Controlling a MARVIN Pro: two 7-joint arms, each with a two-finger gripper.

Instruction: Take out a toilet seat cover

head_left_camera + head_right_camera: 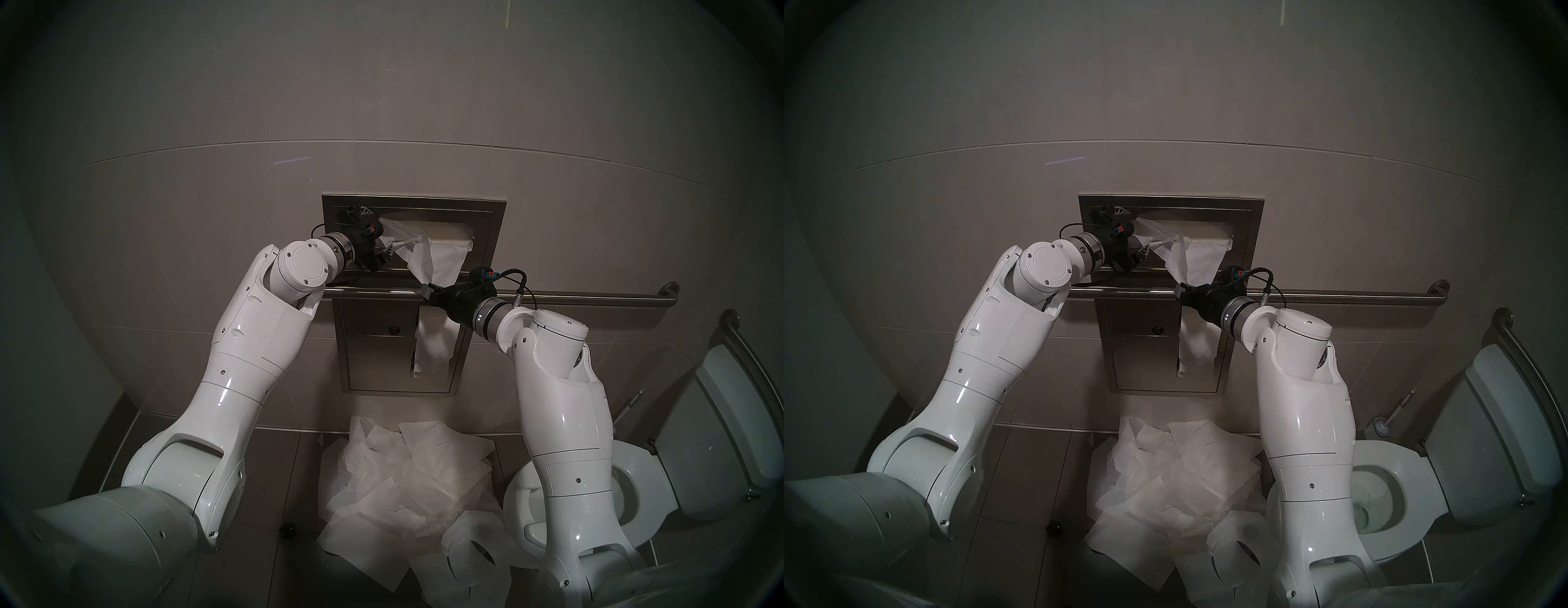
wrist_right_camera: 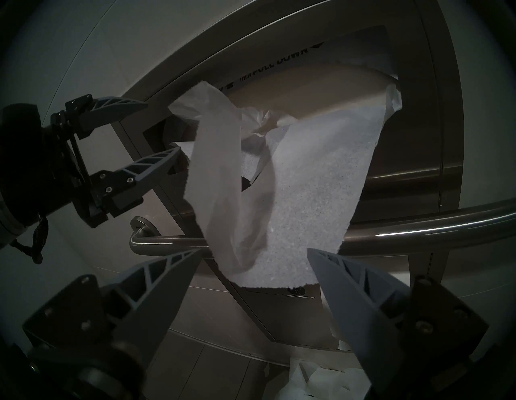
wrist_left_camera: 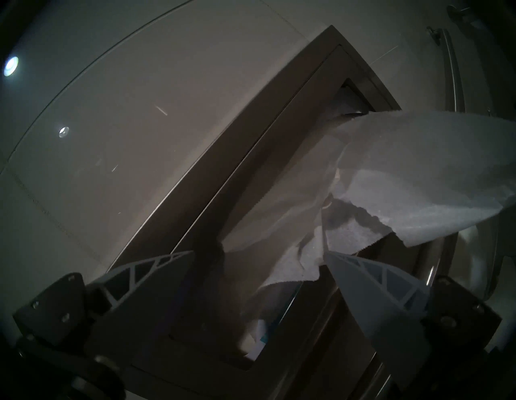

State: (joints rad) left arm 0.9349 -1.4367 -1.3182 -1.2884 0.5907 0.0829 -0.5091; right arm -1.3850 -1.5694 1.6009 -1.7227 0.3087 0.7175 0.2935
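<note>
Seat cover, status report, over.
Left gripper and right gripper open, empty. Seat cover hanging half out of dispenser. Grab bar crosses below it.

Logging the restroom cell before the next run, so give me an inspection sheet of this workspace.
Surface: tiled wall with steel dispenser; tiled floor.
Job's things: toilet seat cover hanging partly out of the dispenser.
Clutter: pile of loose seat covers on the floor.
Grippers: left gripper open beside the sheet; right gripper open below its hanging end.
Cables: black wrist cable looped on the right arm.
Surroundings: grab bar, toilet, toilet brush.
</note>
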